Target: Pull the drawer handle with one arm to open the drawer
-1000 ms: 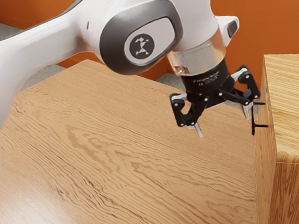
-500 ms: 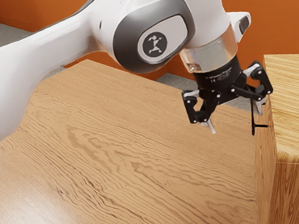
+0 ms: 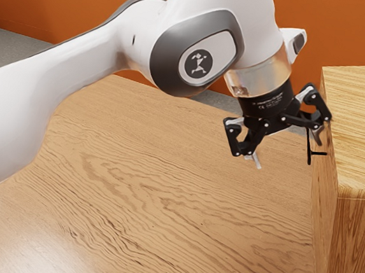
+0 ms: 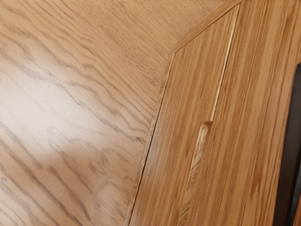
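Observation:
A wooden cabinet [image 3: 357,126] stands at the exterior view's right, its drawer front [image 3: 321,212] facing the arm. A thin black handle [image 3: 310,149] sticks out of that front near the top. My gripper [image 3: 286,144] is open and tilted, right beside the handle. Its far finger [image 3: 316,120] is at the handle's upper end, and its near finger [image 3: 255,158] hangs over the table, apart from the handle. In the wrist view the drawer front [image 4: 207,155] with its seam lies close under the hand, and a black strip [image 4: 288,160] runs along it.
The wooden table [image 3: 139,190] stretches wide across the exterior view's left and middle. An orange wall [image 3: 47,3] rises behind it. My white arm [image 3: 78,83] crosses above the table from the upper left.
My hand has moved toward the exterior view's right and slightly down, closing in on the handle. The far finger now reaches the handle's upper end. The fingers stay open.

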Controlling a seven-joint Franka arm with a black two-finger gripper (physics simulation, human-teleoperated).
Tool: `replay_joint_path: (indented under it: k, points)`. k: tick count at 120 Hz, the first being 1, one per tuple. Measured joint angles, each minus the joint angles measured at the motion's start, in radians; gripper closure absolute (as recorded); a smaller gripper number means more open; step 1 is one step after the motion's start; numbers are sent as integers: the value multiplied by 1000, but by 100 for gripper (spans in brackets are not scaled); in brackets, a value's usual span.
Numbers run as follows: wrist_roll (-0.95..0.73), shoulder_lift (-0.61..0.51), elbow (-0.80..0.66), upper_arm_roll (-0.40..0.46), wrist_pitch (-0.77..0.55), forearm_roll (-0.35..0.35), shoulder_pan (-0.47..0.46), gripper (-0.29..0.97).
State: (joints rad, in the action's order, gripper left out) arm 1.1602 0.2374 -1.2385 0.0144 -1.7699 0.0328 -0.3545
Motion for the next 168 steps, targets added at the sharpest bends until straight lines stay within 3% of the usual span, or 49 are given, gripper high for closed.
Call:
replay_joint_path:
  k: [100, 168]
  points:
    - [17, -8, -56, -10, -7, 12, -3, 3]
    - [6, -103, -157, -6, -22, 12, 34, 3]
